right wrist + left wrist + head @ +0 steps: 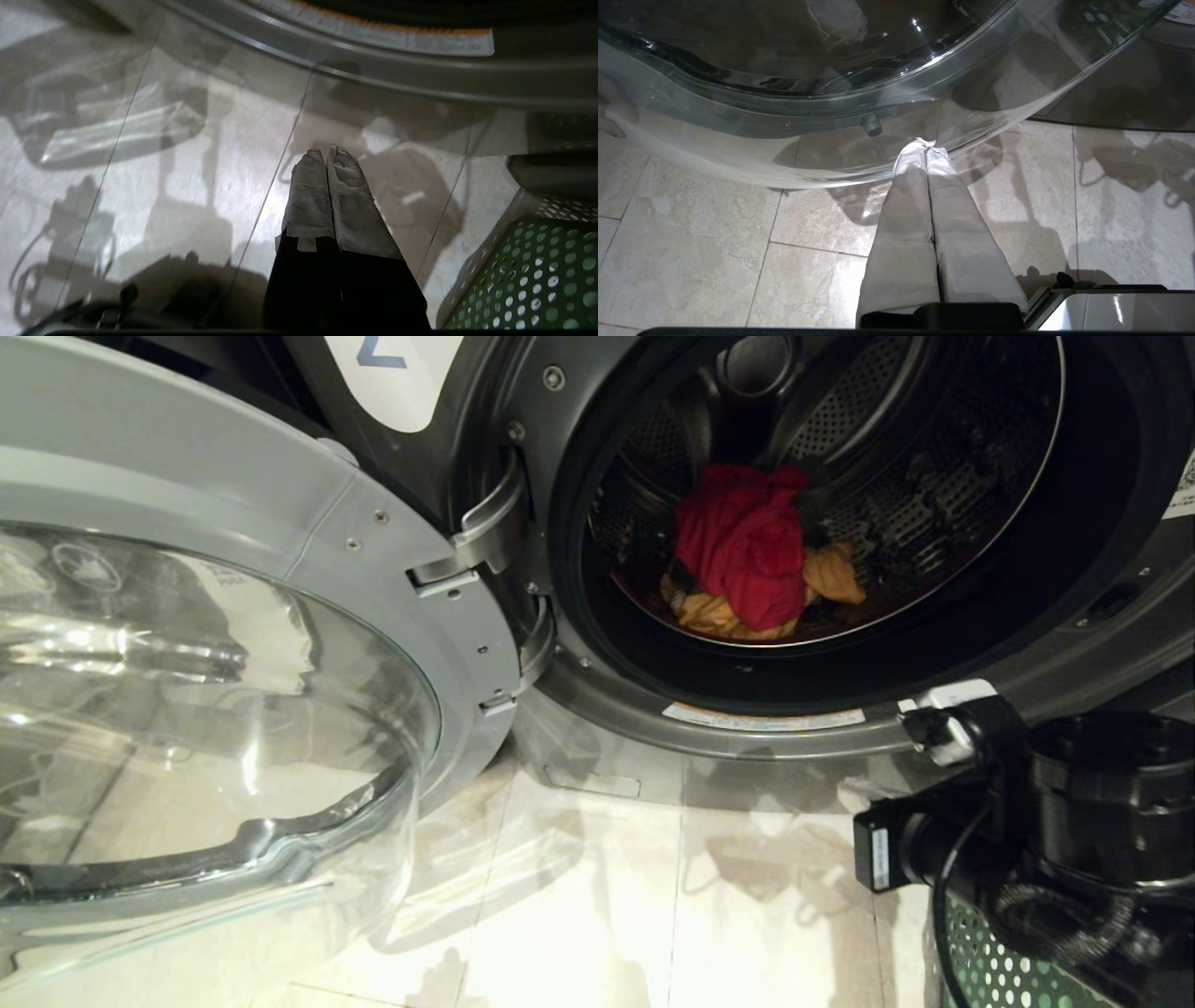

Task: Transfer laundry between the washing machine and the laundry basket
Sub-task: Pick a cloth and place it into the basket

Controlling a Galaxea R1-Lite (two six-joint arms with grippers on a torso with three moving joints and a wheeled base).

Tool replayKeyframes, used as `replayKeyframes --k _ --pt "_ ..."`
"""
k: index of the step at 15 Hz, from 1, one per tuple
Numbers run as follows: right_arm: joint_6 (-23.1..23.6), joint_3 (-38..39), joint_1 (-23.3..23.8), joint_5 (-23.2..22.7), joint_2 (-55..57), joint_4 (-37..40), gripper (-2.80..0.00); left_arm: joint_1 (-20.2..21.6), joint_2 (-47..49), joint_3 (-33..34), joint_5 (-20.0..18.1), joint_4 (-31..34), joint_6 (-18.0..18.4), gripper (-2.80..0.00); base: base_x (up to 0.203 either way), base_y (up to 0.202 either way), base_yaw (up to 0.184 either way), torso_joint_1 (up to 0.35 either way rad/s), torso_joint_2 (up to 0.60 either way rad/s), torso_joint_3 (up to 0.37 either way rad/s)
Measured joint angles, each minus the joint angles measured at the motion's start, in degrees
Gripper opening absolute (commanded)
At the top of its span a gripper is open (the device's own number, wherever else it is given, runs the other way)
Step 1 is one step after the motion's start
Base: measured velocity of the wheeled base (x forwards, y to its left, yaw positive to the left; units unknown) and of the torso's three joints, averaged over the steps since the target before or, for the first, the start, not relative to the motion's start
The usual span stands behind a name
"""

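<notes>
Your right hand [325, 154]: pinched closed, empty, over floor beside laundry basket [523, 275]. Laundry [747, 555]: drum, twelve o'clock, probably awaiting pickup.

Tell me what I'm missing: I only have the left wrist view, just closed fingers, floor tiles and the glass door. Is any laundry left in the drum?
Observer: Yes. A red cloth lies in the drum of the washing machine, on top of an orange-yellow piece.
Operator: Where's the basket?
Observer: The green laundry basket stands on the floor beside the machine's front, on the robot's right.
Operator: And the right gripper?
Observer: The right gripper is shut and empty, above the tiles beside the basket, below the drum opening.
</notes>
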State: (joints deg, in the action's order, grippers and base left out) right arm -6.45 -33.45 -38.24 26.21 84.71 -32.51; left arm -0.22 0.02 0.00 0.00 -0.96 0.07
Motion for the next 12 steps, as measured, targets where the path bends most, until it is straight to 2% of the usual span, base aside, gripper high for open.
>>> replayKeyframes --k 2,7,10,12 --pt "2.7 -1.7 2.8 -0.1 4.4 -5.7 -2.80 0.0 0.0 0.0 0.0 0.0 0.0 -2.80 0.000 0.000 0.000 0.000 0.00 0.000" --pt "4.6 -10.4 7.3 -2.5 10.3 -6.2 -2.80 0.0 0.0 0.0 0.0 0.0 0.0 -2.80 0.000 0.000 0.000 0.000 0.00 0.000" --pt "12.2 -14.0 8.7 -5.2 12.4 -6.7 -2.80 0.0 0.0 0.0 0.0 0.0 0.0 -2.80 0.000 0.000 0.000 0.000 0.00 0.000" --pt "13.9 -14.6 8.9 -5.5 12.6 -8.6 -2.80 0.0 0.0 0.0 0.0 0.0 0.0 -2.80 0.000 0.000 0.000 0.000 0.00 0.000"
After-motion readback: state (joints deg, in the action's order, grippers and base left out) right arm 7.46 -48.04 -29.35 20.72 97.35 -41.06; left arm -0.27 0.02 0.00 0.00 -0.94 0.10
